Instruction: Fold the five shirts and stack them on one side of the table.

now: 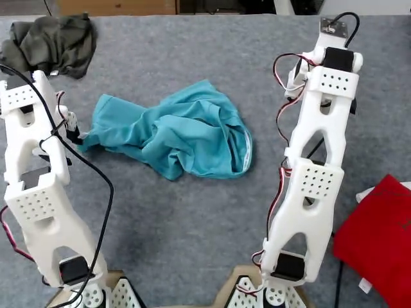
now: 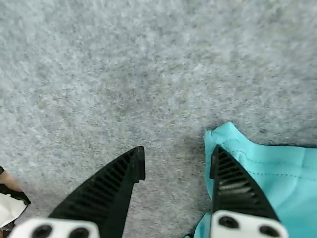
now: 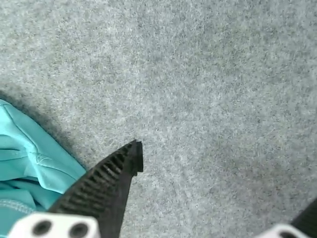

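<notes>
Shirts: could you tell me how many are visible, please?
3: teal shirt crumpled mid-table, olive shirt bunched at the far left corner, red shirt at the right edge, partly cropped. Others may be hidden.

Shirt (image 1: 186, 138) between left arm (image 1: 38, 192) and right arm (image 1: 314, 179)

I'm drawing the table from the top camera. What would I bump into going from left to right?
left arm → teal shirt → right arm → red shirt
</notes>
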{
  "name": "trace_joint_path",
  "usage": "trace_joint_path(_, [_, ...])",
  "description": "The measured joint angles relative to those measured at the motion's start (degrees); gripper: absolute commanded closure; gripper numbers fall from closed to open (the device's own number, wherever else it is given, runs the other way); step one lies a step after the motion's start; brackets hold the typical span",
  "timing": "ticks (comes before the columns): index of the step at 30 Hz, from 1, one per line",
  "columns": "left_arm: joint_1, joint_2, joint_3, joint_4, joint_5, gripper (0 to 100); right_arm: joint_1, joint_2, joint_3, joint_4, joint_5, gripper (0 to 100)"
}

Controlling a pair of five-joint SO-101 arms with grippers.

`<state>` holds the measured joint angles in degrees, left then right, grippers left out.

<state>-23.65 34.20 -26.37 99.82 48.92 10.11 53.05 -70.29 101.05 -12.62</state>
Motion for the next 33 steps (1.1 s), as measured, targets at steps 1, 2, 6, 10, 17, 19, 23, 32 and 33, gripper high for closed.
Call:
trace_joint_path(1, [0.0, 0.0, 0.0, 0.0, -0.8, 77, 0.0, 0.0, 0.0, 0.0, 0.0, 48.6])
trace_joint_path(2, [0.0, 0.0, -0.4, 0.0, -2.9, 77, 0.0, 0.0, 0.0, 0.0, 0.0, 48.6])
trace_joint_path(6, [1.1, 0.6, -4.3, 0.0, -20.3, 77, 0.0, 0.0, 0.0, 0.0, 0.0, 48.6])
trace_joint_path(10, [1.6, 0.6, -9.2, 0.0, -45.0, 78, 0.0, 0.0, 0.0, 0.0, 0.0, 48.6])
trace_joint_path(17, [0.8, 0.6, -15.3, 0.0, -74.0, 78, 0.0, 0.0, 0.0, 0.0, 0.0, 48.6])
trace_joint_path(19, [0.8, 0.6, -15.6, 0.0, -73.0, 77, -0.3, 0.0, 0.0, 0.0, 0.0, 48.6])
trace_joint_path(23, [0.8, 0.6, -14.6, 0.0, -64.4, 78, -1.6, 0.2, 0.0, 0.0, 0.0, 48.6])
trace_joint_path(32, [-2.7, -0.8, -3.7, 0.0, -29.0, 77, -1.9, 0.7, 0.0, 0.0, 0.0, 48.6])
trace_joint_path(33, [-2.8, -2.1, -2.3, 0.0, -24.4, 77, -1.9, 0.7, 0.0, 0.0, 0.0, 48.6])
